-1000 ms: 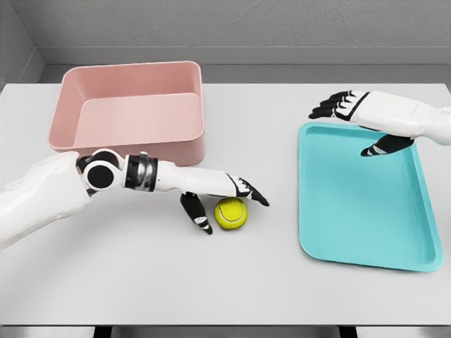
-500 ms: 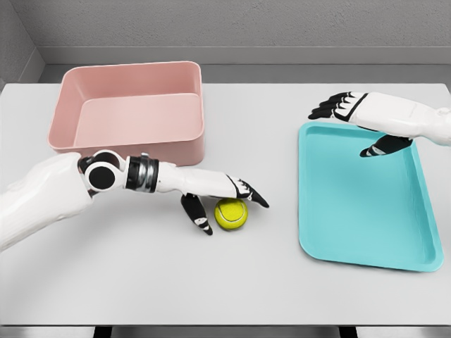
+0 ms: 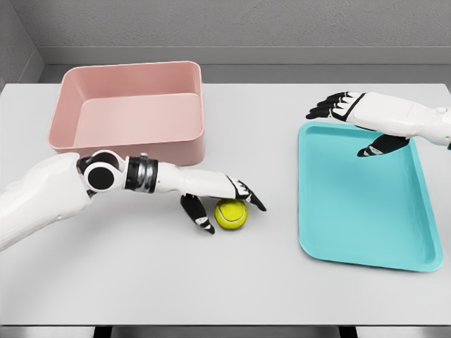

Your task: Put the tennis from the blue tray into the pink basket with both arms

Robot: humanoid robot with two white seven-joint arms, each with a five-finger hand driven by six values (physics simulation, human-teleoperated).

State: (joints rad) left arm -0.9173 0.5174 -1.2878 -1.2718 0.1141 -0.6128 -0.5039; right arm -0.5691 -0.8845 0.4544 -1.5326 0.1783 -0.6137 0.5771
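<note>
The left hand (image 3: 215, 197) covers the upper rim of the tennis ball (image 3: 231, 214). The right forearm (image 3: 423, 121) is cropped at the frame edge.

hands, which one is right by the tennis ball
The left hand: its open fingers bracket the tennis ball on the table. The right hand hovers over the blue tray.

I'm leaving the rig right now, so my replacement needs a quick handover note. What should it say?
Left hand: open, fingers spread around the tennis ball, no grasp yet.
Right hand: open, holding nothing, over the far edge of the blue tray.
The ball is out of the tray, lying on the table in front of the pink basket.
Left: grasp the ball, lift it and drop it into the basket.
</note>
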